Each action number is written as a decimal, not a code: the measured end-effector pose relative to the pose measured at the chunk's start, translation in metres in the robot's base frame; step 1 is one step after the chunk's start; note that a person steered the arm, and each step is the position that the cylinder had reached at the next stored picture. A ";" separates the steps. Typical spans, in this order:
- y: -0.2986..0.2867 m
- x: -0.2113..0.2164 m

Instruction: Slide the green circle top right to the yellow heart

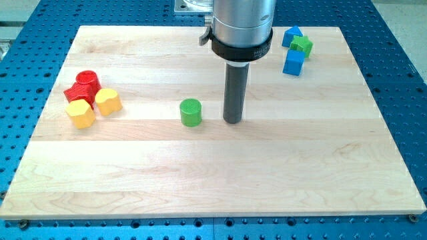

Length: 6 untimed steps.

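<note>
Here my tip [232, 122], a bare dark rod with no claw to open or close, stands just right of the green circular block [191, 112], not touching it; the yellow heart-shaped block [107, 101] lies well left of both. An off-centre push may let the circle slip aside, and overshoot would jostle the heart. The pale wooden tabletop [200, 180] rests on a blue perforated base [400, 40].

board [200, 173]: pale wood, smooth | green circle [191, 112]: matt, ridged top

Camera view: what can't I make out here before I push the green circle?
- Arm above the metal collar: cut off by the view's top edge.
- Red blocks: bunched together, shapes unclear.
- Green block among blue blocks: shape too small to tell.
- My tip shows, right of the green circle.
</note>
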State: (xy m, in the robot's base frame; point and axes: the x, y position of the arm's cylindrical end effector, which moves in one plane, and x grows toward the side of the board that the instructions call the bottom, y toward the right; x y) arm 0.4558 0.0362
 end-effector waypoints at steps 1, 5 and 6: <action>-0.018 0.014; -0.134 -0.009; -0.076 -0.019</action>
State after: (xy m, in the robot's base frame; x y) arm 0.4371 -0.0396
